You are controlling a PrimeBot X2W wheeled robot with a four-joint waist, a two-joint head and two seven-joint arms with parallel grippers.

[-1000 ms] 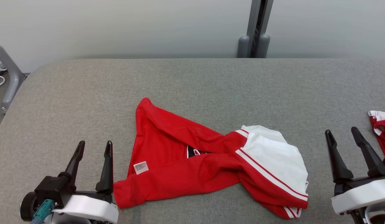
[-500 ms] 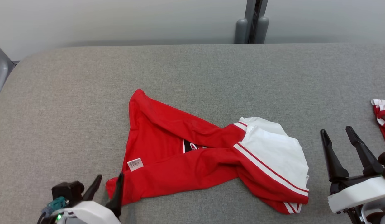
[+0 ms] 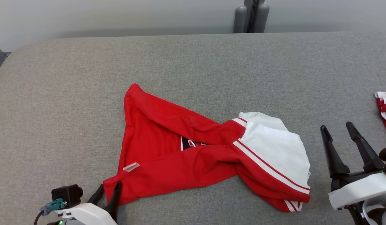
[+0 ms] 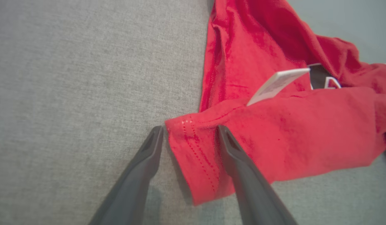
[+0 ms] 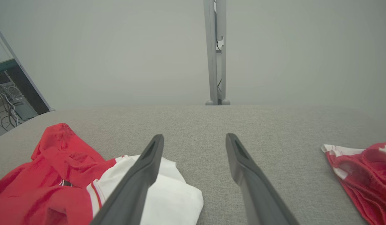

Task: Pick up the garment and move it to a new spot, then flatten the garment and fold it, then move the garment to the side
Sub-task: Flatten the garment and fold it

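The garment (image 3: 168, 147) is a crumpled red shirt with a white, red-striped sleeve part (image 3: 274, 150), lying mid-table. Its near-left hem corner (image 4: 193, 147) sits between the fingers of my left gripper (image 3: 109, 187), which is open and tipped down onto the table; in the left wrist view (image 4: 190, 130) one finger rests on the cloth and the other on bare table. A white label (image 4: 274, 84) stands up off the fabric. My right gripper (image 3: 336, 126) hovers open and holds nothing, just right of the white part; in the right wrist view (image 5: 194, 137) the garment (image 5: 55, 162) lies to its left.
The grey fabric tabletop (image 3: 193, 62) spreads wide behind the garment. A second red and white cloth (image 3: 385, 106) lies at the right edge, right of my right gripper (image 5: 361, 168). A grey post (image 3: 247, 15) stands behind the table.
The camera has tilted down, shifting the scene upward. My left gripper has dipped and moved in over the garment's near-left corner; the label has lifted on edge. The right gripper stays open.
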